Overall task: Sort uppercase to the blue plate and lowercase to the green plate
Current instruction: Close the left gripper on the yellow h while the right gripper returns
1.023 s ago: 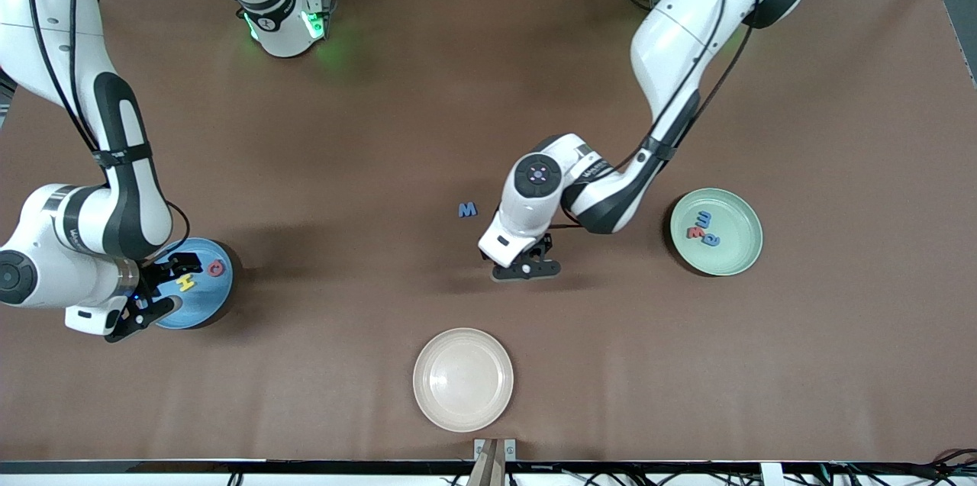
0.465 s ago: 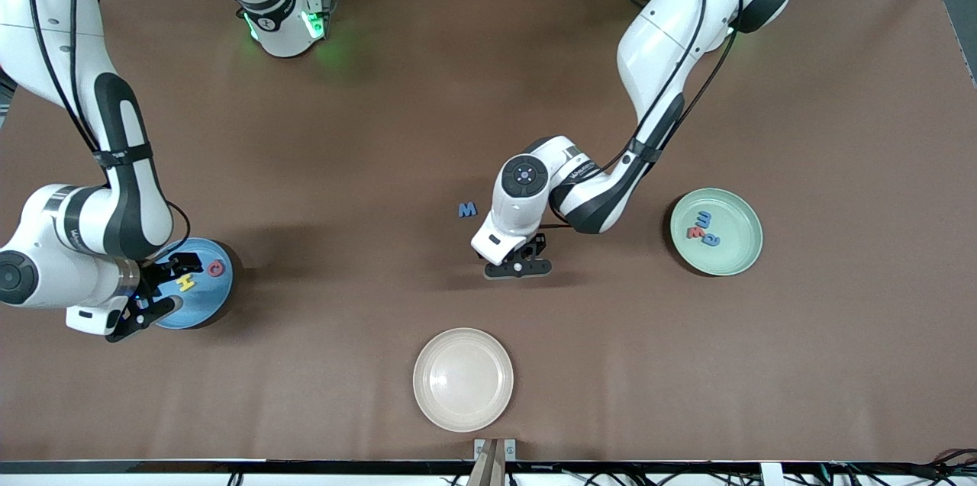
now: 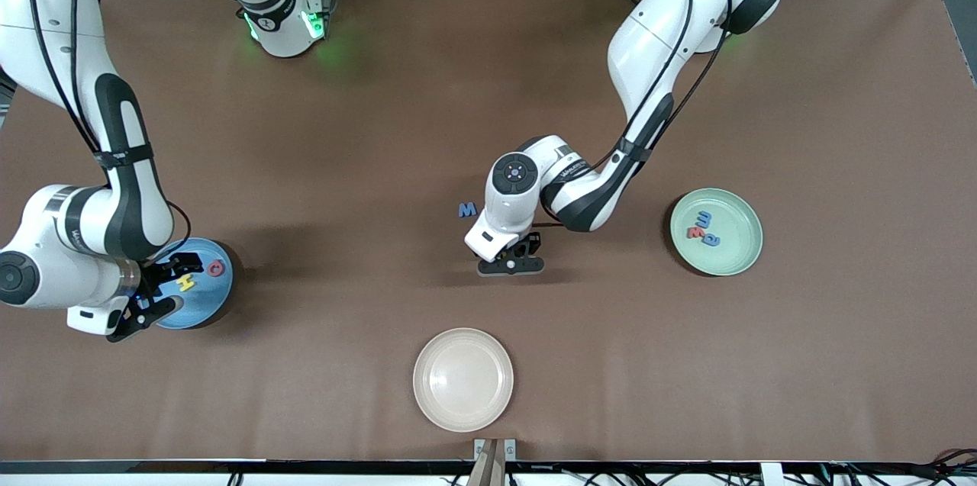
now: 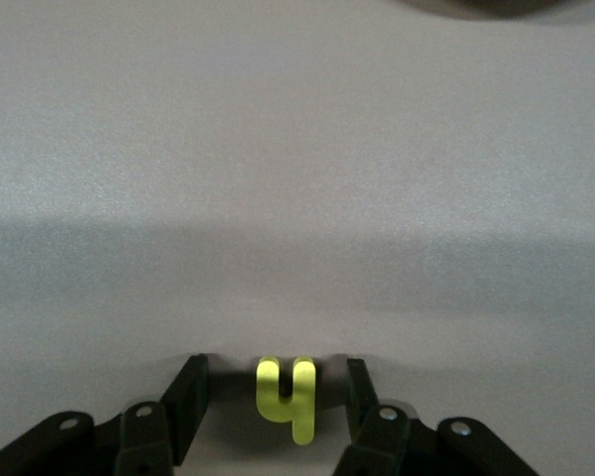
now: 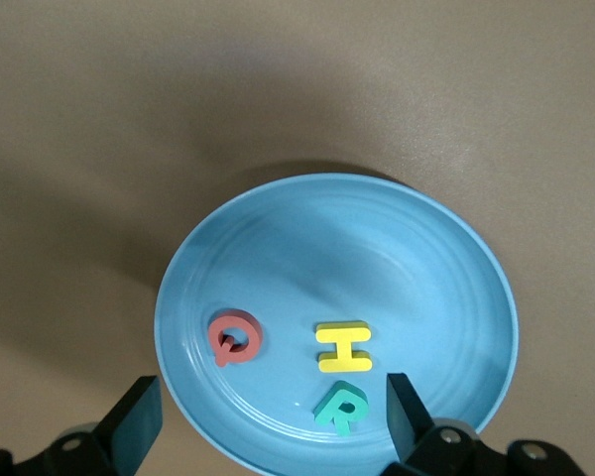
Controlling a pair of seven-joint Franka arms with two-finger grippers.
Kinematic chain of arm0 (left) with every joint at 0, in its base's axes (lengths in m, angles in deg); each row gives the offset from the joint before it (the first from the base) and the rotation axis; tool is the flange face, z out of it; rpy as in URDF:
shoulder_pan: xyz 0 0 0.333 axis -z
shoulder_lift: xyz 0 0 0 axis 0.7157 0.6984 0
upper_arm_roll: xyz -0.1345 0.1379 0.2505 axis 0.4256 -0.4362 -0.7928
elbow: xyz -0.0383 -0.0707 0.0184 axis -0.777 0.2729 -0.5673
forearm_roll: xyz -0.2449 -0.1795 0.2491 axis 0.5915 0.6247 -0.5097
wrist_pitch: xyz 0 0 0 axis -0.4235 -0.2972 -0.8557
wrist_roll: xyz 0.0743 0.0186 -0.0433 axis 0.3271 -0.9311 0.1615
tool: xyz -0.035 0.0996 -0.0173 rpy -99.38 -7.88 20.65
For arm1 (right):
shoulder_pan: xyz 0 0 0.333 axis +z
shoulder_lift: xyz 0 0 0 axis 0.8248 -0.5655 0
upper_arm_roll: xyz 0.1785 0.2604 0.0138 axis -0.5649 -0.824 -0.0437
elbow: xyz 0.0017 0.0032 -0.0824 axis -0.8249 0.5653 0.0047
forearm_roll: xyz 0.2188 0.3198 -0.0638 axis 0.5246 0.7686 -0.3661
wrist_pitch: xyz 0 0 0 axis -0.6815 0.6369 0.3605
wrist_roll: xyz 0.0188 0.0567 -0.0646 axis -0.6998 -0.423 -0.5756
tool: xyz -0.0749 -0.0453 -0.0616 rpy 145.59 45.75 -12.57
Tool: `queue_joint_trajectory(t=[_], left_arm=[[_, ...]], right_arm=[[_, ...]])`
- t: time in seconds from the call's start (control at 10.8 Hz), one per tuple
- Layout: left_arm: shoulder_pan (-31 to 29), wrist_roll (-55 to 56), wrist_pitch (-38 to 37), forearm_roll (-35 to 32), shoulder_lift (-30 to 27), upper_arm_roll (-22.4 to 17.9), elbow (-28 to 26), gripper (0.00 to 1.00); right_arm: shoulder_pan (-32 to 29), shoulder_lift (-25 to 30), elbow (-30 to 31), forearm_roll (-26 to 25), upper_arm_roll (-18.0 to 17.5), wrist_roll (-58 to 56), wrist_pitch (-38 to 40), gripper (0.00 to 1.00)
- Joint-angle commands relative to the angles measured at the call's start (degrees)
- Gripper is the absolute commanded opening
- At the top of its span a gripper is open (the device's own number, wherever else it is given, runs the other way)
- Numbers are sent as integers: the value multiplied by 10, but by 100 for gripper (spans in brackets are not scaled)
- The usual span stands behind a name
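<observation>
— What does the left pincer (image 4: 275, 402) have?
— A small yellow foam lowercase h (image 4: 287, 396) sits between its black fingers (image 4: 189, 407), which stand partly closed with a narrow gap on each side of the letter; whether they press it I cannot tell. The pincer is low over the brown bench (image 3: 382, 127), near the middle, between the cream-white round plate (image 3: 463, 378) and a small blue foam M (image 3: 467, 209) lying on the bench.
— And the right pincer (image 5: 268, 416)?
— Spread wide, holding nothing, over the sky-blue round plate (image 5: 426, 258) at the right arm's end. In that plate lie a red foam Q (image 5: 234, 338), a yellow foam capital H (image 5: 344, 347) and a teal-green foam R (image 5: 341, 408).
— The lowercase plate?
— The pale mint-green round plate (image 3: 736, 249) sits toward the left arm's end, with a red letter (image 3: 695, 232) and two blue letters (image 3: 707, 220) in it, too small to read. No brand markings are legible.
</observation>
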Motion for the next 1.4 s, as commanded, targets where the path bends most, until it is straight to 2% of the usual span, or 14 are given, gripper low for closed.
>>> queue_joint_trajectory(t=[0.0,0.19,0.65,1.02,1.21,1.3], left_arm=[[9,4,1,11,12,-9,17,60],[14,6,1,11,15,-9,17,57],[16,7,0,10,15,-11,15,37],[16,6,0,9,15,-12,14,24],[16,4,-2,7,13,-12,14,17],[15,3,-4,7,12,-12,14,16]], right_arm=[[0,2,0,-2,-2,8,3,100],[0,1,0,-2,-2,9,3,100],[3,1,0,-2,-2,13,4,100],[25,4,0,-1,-5,80,30,100],[41,7,0,51,-4,110,58,100],[51,9,0,60,-4,128,66,100]])
